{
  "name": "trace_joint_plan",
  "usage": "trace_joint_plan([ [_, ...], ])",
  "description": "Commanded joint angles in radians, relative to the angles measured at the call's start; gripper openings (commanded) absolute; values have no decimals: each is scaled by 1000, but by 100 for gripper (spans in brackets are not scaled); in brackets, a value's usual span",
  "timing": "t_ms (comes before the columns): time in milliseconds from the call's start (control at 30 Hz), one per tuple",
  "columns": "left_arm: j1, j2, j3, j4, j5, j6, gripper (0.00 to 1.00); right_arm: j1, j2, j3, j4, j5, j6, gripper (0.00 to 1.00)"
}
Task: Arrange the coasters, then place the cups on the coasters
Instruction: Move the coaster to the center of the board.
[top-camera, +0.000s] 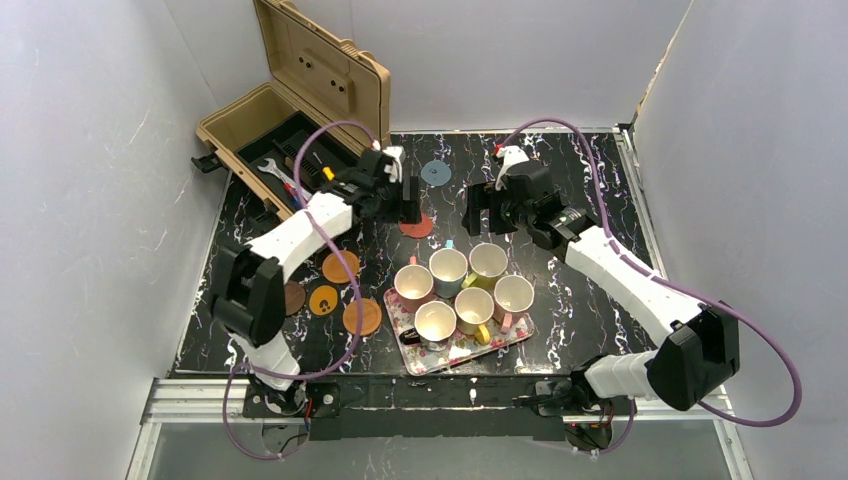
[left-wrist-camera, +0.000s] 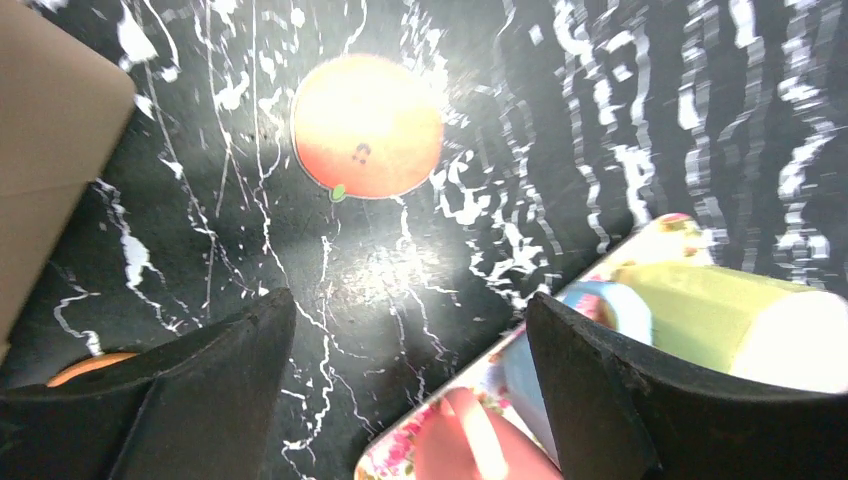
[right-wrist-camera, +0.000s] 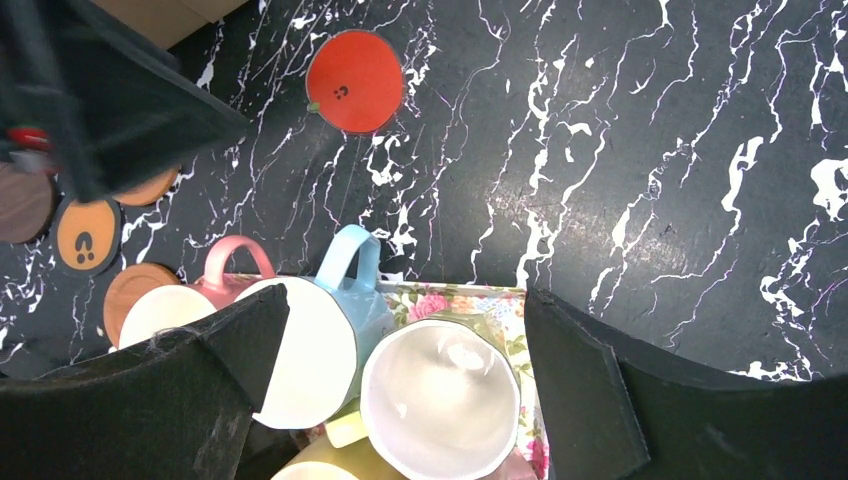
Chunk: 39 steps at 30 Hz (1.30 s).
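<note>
the left gripper (left-wrist-camera: 408, 312) stands wide, its two fingers (left-wrist-camera: 200, 390) well apart with nothing gripped between them; it holds nothing and touches nothing. the red coaster (left-wrist-camera: 366, 126) lies flat on the black marbled table (left-wrist-camera: 700, 120) just beyond the fingertips, apart from them, a little past the table's middle toward its far edge. the right gripper (right-wrist-camera: 405, 300) is also spread wide and empty, hanging above the far edge of the floral tray (right-wrist-camera: 470, 297) and the cups (right-wrist-camera: 440, 395) on it. all six cups stand upright on that tray, by the middle of the table's near edge. the blue-grey coaster (top-camera: 435, 173) lies close to the far edge. four more coasters (top-camera: 340, 266) sit grouped toward the left edge.
</note>
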Motion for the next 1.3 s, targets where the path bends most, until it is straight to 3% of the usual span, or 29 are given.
trace_joint_plan([
  [0,58,-140,98,-163,122,-3,84,22,-12,76,-25,10,25,96],
  [167,191,-283,85,-220,289,-11,85,104,59,150,-46,81,53,98],
  [333,236,-437,-57,-98,208,2,92,210,202,250,-81,263,82,99],
  [433,255,-477,-66,-96,205,-4,92,237,284,301,-55,240,86,98],
  [600,321,-588,-197,53,245,-38,92,248,399,335,27,274,110,99],
  [700,378,-573,-198,55,261,-35,92,246,503,422,47,236,101,99],
  [833,485,-549,-208,79,320,-66,91,241,705,659,-76,245,0,99],
  [933,500,-556,-206,48,235,0,90,210,805,746,-99,175,-18,99],
  [1267,502,-544,-201,38,217,48,89,143,882,721,-40,101,-50,99],
])
